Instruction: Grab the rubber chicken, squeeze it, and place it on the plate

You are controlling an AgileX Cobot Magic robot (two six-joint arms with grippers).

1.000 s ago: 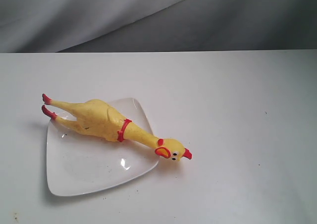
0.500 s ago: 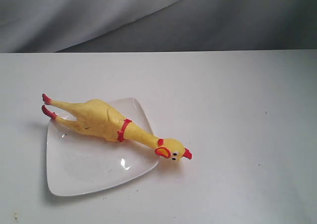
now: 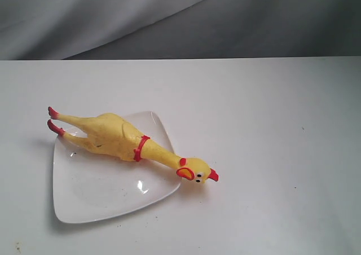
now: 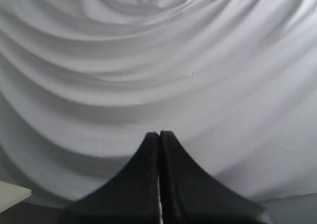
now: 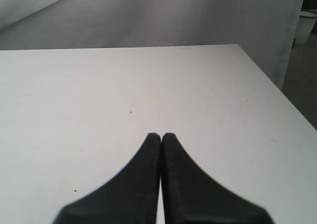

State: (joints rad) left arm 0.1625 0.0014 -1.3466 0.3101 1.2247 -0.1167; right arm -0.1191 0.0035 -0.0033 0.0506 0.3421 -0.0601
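The yellow rubber chicken lies slantwise across the far part of the glossy white plate in the exterior view. Its red feet stick out past the plate's left corner and its head with the red beak rests on the table beyond the right rim. Neither arm shows in the exterior view. My left gripper is shut with nothing in it and faces only draped grey cloth. My right gripper is shut and empty above bare white table; the chicken and plate are out of both wrist views.
The white table stretches right of the plate, with a grey cloth backdrop behind its far edge. In the right wrist view the table's corner and side edge show, with a white bin beyond.
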